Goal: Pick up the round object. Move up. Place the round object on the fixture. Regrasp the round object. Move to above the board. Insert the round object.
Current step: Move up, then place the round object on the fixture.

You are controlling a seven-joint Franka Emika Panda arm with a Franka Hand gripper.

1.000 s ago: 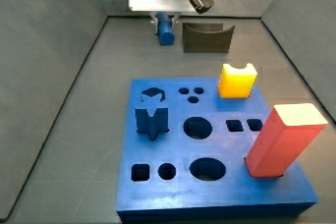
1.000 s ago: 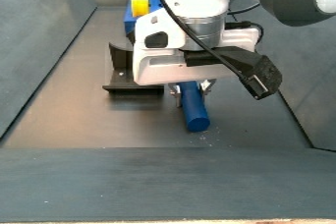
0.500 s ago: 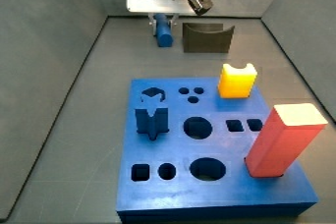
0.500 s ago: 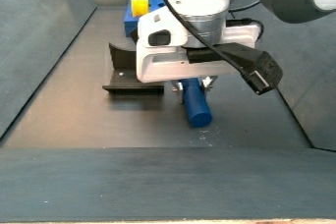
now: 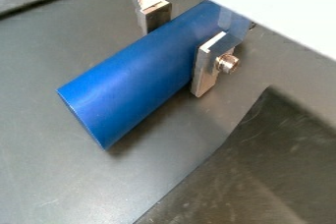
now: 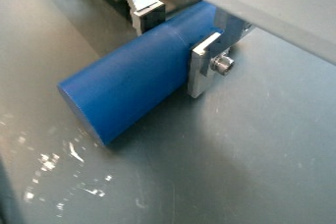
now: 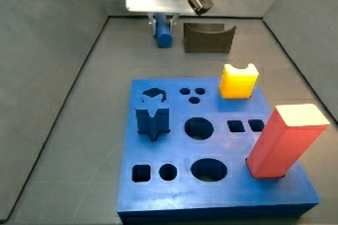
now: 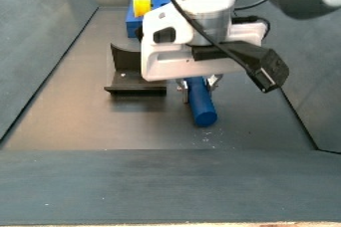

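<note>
- The gripper (image 5: 182, 39) is low over the far end of the grey floor, and its two silver fingers (image 6: 205, 66) stand on either side of the round object (image 5: 144, 76).
- In both wrist views the plates sit flat against the blue rod's curved sides, so the gripper is clamped on the round object near the rod's inner end.
- The round object (image 6: 138, 76) lies on its side, and its free round end points away from the wrist; whether it rests on the floor or sits just clear of it cannot be told.
- In a side view the round object (image 8: 200, 103) shows below the white gripper body (image 8: 180, 47), with its near end toward the camera.
- In a side view the same rod (image 7: 164, 34) pokes out under the gripper (image 7: 164, 17), just beside the fixture (image 7: 208, 38).
- The fixture (image 8: 134, 77) is a dark bracket on a base plate, standing next to the rod; whether the two touch cannot be told.
- The board (image 7: 218, 185) lies well apart from the gripper, at the other end of the floor.
- On the board stand a yellow block (image 7: 238, 80), a tall red block (image 7: 284, 142) and a dark blue notched peg (image 7: 152, 121).
- Round, square and odd-shaped holes in the board's top are open.
</note>
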